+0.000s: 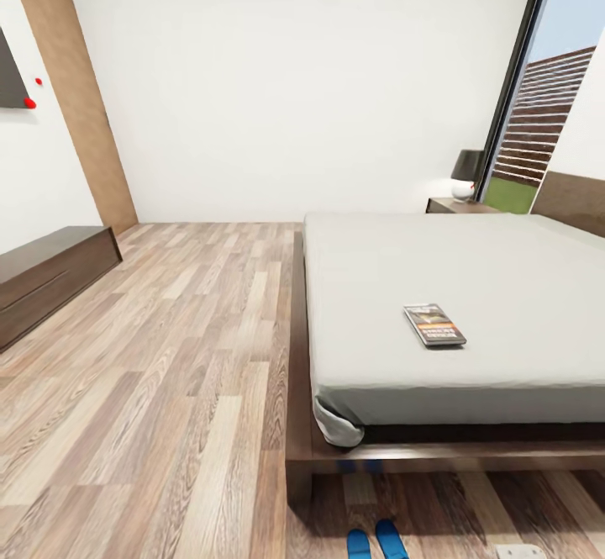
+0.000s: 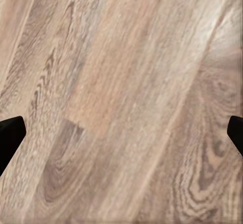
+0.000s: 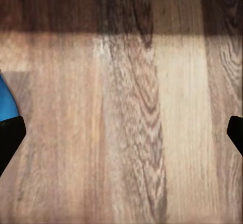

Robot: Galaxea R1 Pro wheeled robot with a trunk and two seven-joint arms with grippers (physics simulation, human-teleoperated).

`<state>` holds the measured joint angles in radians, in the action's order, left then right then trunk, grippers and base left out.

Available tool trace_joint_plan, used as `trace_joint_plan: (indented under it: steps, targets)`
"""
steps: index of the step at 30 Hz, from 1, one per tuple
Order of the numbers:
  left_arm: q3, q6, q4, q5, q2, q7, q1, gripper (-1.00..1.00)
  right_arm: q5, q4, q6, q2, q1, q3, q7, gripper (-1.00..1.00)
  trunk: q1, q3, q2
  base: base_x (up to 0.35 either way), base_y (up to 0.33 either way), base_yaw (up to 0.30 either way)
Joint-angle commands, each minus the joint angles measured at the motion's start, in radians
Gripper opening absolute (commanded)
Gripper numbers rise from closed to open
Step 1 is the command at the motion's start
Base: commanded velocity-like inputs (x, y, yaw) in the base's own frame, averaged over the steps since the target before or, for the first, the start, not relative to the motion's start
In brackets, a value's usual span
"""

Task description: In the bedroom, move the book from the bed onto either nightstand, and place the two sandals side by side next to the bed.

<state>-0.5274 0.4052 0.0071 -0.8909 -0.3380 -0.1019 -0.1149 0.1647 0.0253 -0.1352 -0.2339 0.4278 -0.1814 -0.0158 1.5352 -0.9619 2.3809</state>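
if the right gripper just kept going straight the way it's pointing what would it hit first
Most likely the bare light-brown wood-plank floor: the right gripper looks open, with only planks between its fingertips. A bright blue flat sandal lies off to one side, outside that line. Depth is unclear.

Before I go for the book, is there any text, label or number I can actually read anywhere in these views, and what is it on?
Nothing can be read.
Book on the bed: pale lettering and an orange band on the dark cover, too small and blurred to read.
Sandals on the floor: plain blue, no visible marking.
Both wrist views: bare wood planks, no text.
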Motion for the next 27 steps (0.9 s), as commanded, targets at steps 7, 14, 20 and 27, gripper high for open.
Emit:
trace_joint_plan:
  steps: [7, 14, 20, 27]
  targets:
    - [-0.007, 0.031, 0.001, -0.001, 0.008, -0.001, 0.002, 1.0, 0.009, -0.001, -0.003, -0.002, -0.008, -0.006, -0.001, 1.0, -0.027, 0.021, -0.049, 0.0, 0.0, 0.0]
    - [-0.007, 0.037, 0.001, 0.0, 0.011, 0.0, 0.003, 1.0, 0.009, -0.001, -0.005, -0.003, -0.012, -0.005, -0.001, 1.0, -0.054, 0.043, -0.098, 0.0, 0.0, 0.0]
    - [-0.006, 0.038, 0.001, -0.001, 0.012, 0.001, 0.003, 1.0, 0.008, 0.0, -0.006, -0.002, -0.013, -0.005, -0.002, 1.0, -0.077, 0.062, -0.14, 0.0, 0.0, 0.0]
    - [-0.006, 0.038, 0.001, -0.001, 0.013, 0.001, 0.003, 1.0, 0.004, 0.0, -0.005, 0.003, -0.014, -0.007, -0.005, 1.0, -0.104, 0.084, -0.189, 0.0, 0.0, 0.0]
